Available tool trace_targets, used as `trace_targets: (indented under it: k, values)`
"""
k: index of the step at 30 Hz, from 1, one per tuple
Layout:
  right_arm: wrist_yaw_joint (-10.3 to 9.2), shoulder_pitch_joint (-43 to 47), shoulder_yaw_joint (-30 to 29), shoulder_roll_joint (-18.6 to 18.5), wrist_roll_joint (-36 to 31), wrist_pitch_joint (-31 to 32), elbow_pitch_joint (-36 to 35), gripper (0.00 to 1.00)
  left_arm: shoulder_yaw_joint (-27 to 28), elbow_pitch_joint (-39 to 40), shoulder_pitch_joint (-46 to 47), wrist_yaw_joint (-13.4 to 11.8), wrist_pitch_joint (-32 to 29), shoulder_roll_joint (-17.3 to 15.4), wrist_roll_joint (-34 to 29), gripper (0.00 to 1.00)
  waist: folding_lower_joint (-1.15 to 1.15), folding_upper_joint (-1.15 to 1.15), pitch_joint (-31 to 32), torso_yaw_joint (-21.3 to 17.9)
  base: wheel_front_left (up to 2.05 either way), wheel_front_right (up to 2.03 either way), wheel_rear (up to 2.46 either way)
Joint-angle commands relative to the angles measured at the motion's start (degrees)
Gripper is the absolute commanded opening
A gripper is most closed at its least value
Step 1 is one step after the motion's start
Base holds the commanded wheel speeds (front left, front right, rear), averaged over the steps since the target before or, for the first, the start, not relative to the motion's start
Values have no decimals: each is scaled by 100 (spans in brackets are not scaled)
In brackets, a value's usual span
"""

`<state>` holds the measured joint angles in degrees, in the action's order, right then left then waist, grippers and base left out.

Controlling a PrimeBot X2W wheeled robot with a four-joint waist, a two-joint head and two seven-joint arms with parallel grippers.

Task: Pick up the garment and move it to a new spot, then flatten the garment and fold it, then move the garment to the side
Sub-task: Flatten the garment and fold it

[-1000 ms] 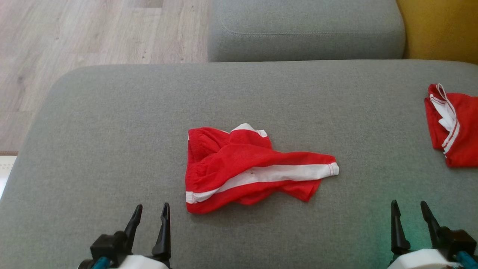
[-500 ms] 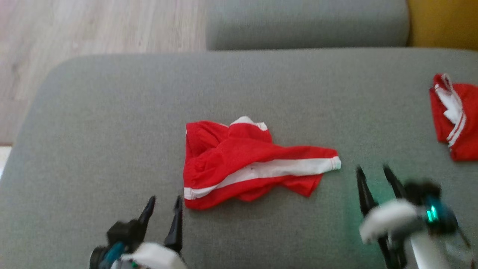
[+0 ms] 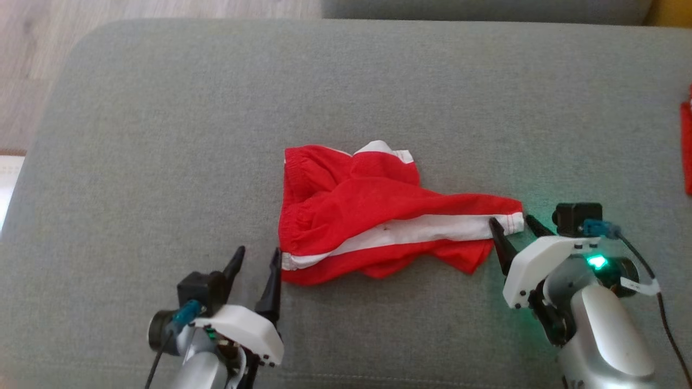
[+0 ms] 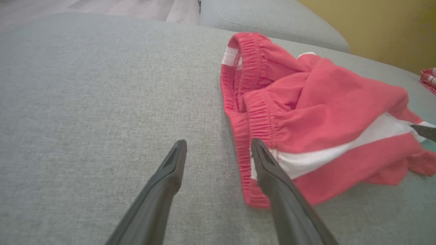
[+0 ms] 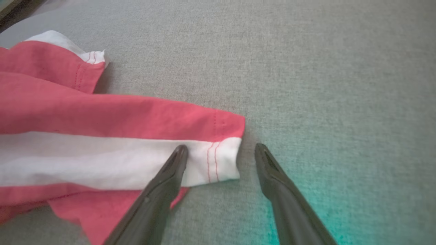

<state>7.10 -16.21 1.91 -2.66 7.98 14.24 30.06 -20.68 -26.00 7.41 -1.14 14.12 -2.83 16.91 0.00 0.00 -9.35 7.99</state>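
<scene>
Red shorts (image 3: pixel 373 210) with a white side stripe lie crumpled in the middle of the grey cushion (image 3: pixel 162 135). My left gripper (image 3: pixel 257 258) is open at their lower left corner, where one fingertip (image 4: pixel 257 149) lies over the elastic waistband (image 4: pixel 259 115) and the other rests on bare cushion. My right gripper (image 3: pixel 512 227) is open at the right end of the shorts. There its fingers straddle the white hem corner (image 5: pixel 221 160), one finger (image 5: pixel 177 160) over the stripe and the other on the cushion beside it.
A second red garment (image 3: pixel 686 146) pokes in at the cushion's right edge, also small in the left wrist view (image 4: pixel 429 80). Wooden floor (image 3: pixel 32 32) lies beyond the cushion's left edge. Another grey cushion (image 4: pixel 272 20) and a yellow wall (image 4: pixel 374 27) stand behind.
Both grippers have moved forward to the shorts' two ends, the right one furthest. The head camera has tilted down and closer, shifting the whole picture.
</scene>
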Motion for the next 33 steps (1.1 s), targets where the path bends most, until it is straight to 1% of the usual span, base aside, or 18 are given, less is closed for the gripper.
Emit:
trace_targets:
  k: [1, 3, 5, 6, 8, 10, 12, 13, 15, 17, 20, 24, 26, 28, 30, 33]
  values:
    - [39, -187, 127, -22, 13, 36, -180, 100, 112, 151, 233, 16, 11, -5, 53, 100, 0, 0, -15, 19, 0, 0, 0]
    - [39, -177, 121, -22, 4, 40, -191, 100, 84, 146, 240, 51, -37, -5, 162, 100, 0, 0, -26, 24, 0, 0, 0]
    - [39, -166, 123, -22, 11, 53, -202, 78, 57, 155, 244, 65, -76, -5, 269, 100, 0, 0, -34, 17, 0, 0, 0]
    - [39, -160, 127, -22, 15, 69, -207, 71, 37, 153, 247, 86, -113, -5, 323, 100, 0, 0, -38, 10, 0, 0, 0]
    - [39, -143, 139, -22, 20, 90, -230, 65, 7, 163, 254, 117, -169, -5, 426, 100, 0, 0, -44, -10, 0, 0, 0]
    - [39, -113, 156, -22, 33, 108, -263, 66, -11, 178, 249, 146, -242, -5, 545, 100, 0, 0, -42, -36, 0, 0, 0]
    - [39, -77, 171, -22, 36, 125, -302, 64, -28, 194, 245, 157, -312, -7, 595, 100, 0, 0, -37, -64, 0, 0, 0]
    - [39, -58, 174, -22, 38, 133, -321, 67, -34, 202, 241, 165, -344, -9, 614, 100, 0, 0, -32, -77, 0, 0, 0]
    - [39, -15, 185, -23, 42, 146, -358, 69, -19, 224, 225, 179, -390, -9, 686, 100, 0, 0, -18, -104, 0, 0, 0]
    - [39, 14, 194, -27, 49, 165, -401, 73, -28, 234, 215, 169, -470, -27, 706, 100, 0, 0, -24, -131, 0, 0, 0]
    - [39, 25, 210, -32, 55, 186, -448, 73, -22, 249, 206, 195, -560, -34, 774, 100, 0, 0, -44, -157, 0, 0, 0]
    - [39, 33, 218, -36, 52, 219, -513, 74, -34, 303, 179, 312, -718, -59, 917, 100, 0, 0, -68, -192, 0, 0, 0]
    - [39, 33, 214, -35, 52, 227, -543, 73, -6, 360, 154, 354, -774, -59, 1025, 100, 0, 0, -85, -201, 0, 0, 0]
    - [39, 39, 214, -35, 59, 235, -564, 69, -7, 385, 148, 367, -829, -104, 1046, 100, 0, 0, -100, -208, 0, 0, 0]
    - [39, 44, 231, -38, 66, 251, -577, 62, -13, 387, 157, 388, -873, -136, 1070, 100, 0, 0, -120, -215, 0, 0, 0]
    - [39, 45, 266, -39, 84, 276, -591, 49, -51, 355, 187, 454, -968, -174, 1117, 100, 0, 0, -140, -239, 0, 0, 0]
